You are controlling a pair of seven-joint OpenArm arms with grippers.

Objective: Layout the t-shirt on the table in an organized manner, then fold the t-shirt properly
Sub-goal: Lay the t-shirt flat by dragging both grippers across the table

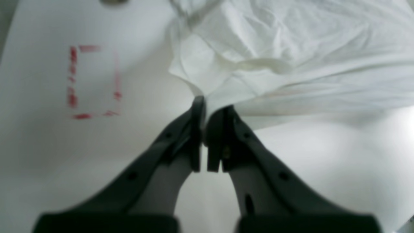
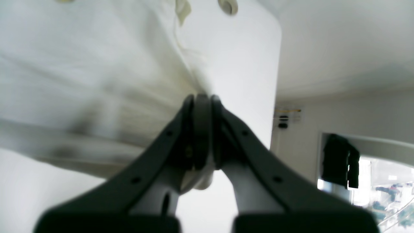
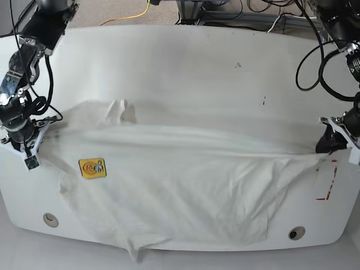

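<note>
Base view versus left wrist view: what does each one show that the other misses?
Only the base view shows the t-shirt's yellow-orange logo patch, the right pincer and both round holes. Only the left wrist view shows the left pincer up close, its jaws shut on a pinch of the t-shirt's edge. Both show the white table and the red rectangle mark.

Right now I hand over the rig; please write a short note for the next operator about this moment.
Left hand: shut on the t-shirt edge, beside the red rectangle mark.
Right hand: shut on the opposite edge.
The shirt is stretched between both hands across the table, wrinkled; its lower part hangs over the front edge, yellow logo patch facing up.
Done: both edges gripped, shirt spread.
Left: smooth it flat, then fold.
</note>
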